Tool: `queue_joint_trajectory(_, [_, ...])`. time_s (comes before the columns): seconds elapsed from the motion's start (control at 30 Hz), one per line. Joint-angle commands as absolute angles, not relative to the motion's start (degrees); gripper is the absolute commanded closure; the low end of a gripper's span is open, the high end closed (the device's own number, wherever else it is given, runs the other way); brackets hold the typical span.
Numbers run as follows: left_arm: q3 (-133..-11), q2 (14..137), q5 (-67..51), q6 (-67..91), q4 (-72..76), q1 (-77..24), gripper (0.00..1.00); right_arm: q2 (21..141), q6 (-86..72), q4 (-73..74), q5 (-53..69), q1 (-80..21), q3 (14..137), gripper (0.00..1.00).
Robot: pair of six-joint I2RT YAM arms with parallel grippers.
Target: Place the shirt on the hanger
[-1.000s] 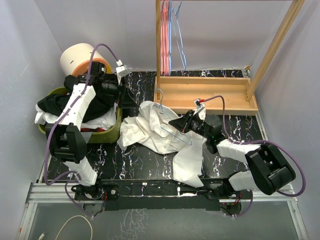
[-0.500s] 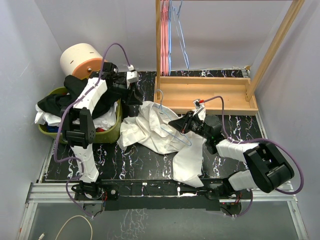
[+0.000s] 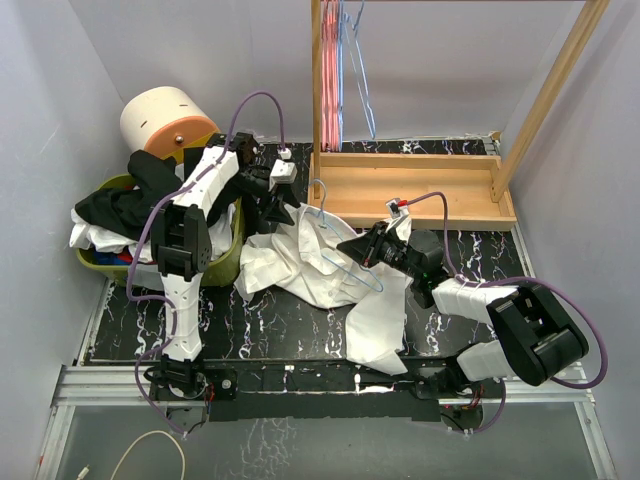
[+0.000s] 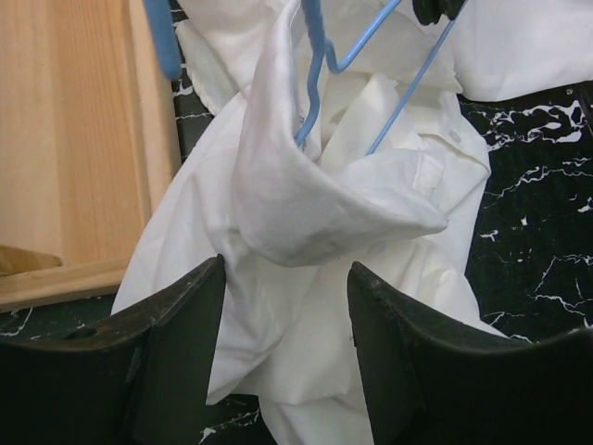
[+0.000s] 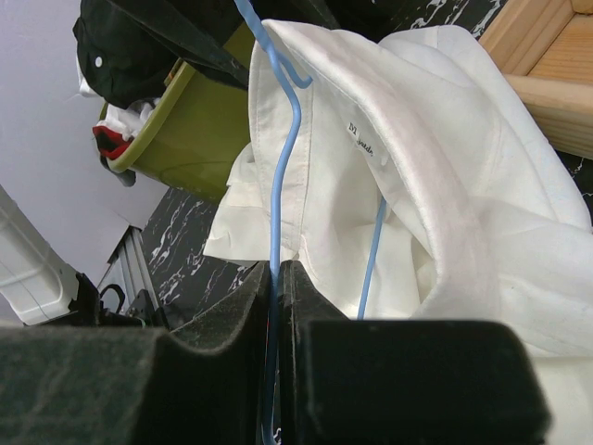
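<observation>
The white shirt (image 3: 305, 258) lies crumpled on the black marbled table, one part trailing to the front edge. The light-blue hanger (image 3: 340, 262) is partly threaded into it, its hook (image 3: 317, 186) sticking out at the collar end. My right gripper (image 3: 356, 247) is shut on the hanger's wire (image 5: 275, 250), with the shirt (image 5: 417, 158) lying under the wire. My left gripper (image 3: 280, 207) is open and hovers at the shirt's far-left edge. In the left wrist view its fingers (image 4: 176, 324) straddle a fold of the shirt (image 4: 306, 213), apart from it, below the hanger (image 4: 315, 74).
A wooden rack base (image 3: 410, 188) stands just behind the shirt, with pink hangers (image 3: 328, 70) and blue ones (image 3: 358, 60) hanging above. A green basket (image 3: 228, 262) with a black garment (image 3: 115, 205) sits at the left, beside a cream and orange cylinder (image 3: 160, 115).
My left arm has swung right from over the basket to the shirt's far-left edge. The right gripper, hanger and shirt have stayed still.
</observation>
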State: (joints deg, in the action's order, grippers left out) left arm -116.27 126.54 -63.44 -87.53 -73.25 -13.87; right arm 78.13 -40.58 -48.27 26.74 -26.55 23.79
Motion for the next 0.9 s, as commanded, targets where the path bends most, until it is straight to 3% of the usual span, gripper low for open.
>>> queue_joint_trajectory(0.0, [-119.1, 126.54, -68.3, -91.92, -78.0, -14.81, 0.5, 77.27, -39.24, -51.19, 27.2, -26.44, 25.35, 0.92])
queue_joint_trajectory(0.23, [-120.35, 128.4, -71.38, -91.97, -81.27, -15.89, 0.49, 77.26, -38.82, -49.48, 27.91, -26.39, 26.1, 0.92])
queue_joint_trajectory(0.37, [-119.43, 128.62, -71.79, -91.93, -81.61, -16.39, 0.55, 77.21, -39.15, -49.57, 28.15, -26.46, 26.27, 0.92])
queue_joint_trajectory(0.53, [-118.51, 128.05, -72.46, -91.3, -81.85, -17.0, 0.38, 77.34, -39.22, -49.82, 28.38, -26.45, 26.54, 0.92])
queue_joint_trajectory(0.63, [-117.13, 127.51, -72.41, -91.49, -81.87, -17.72, 0.38, 77.39, -39.07, -49.97, 28.26, -26.45, 26.63, 0.92])
queue_joint_trajectory(0.87, [-114.27, 127.13, -71.68, -92.28, -81.83, -18.63, 0.57, 77.22, -38.87, -50.43, 28.1, -26.43, 26.83, 0.92])
